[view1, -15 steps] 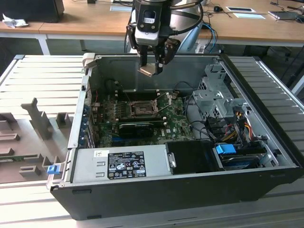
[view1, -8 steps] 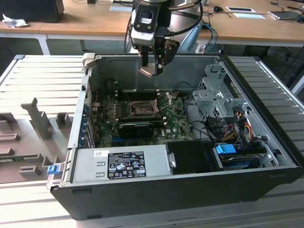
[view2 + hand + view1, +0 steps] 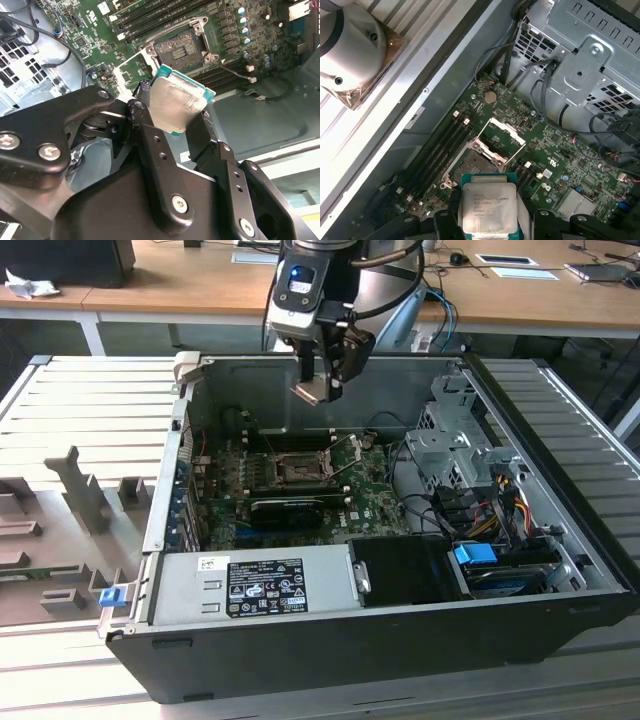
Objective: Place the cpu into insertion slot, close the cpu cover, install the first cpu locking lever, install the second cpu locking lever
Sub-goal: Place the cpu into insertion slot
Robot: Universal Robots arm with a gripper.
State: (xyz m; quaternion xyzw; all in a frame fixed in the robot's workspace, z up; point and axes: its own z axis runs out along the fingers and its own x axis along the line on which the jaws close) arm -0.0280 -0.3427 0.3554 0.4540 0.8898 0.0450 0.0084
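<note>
Exterior view: at upper centre the gripper [image 3: 316, 386] is clamped on the cpu [image 3: 307, 392], with the insertion slot [image 3: 298, 468] directly below at mid-frame, well apart. Second wrist view: the cpu sits flat between the fingers [image 3: 152, 140], the insertion slot beyond it. First wrist view: the cpu cover [image 3: 506, 134] stands raised; the cpu's small print is left unread
</note>
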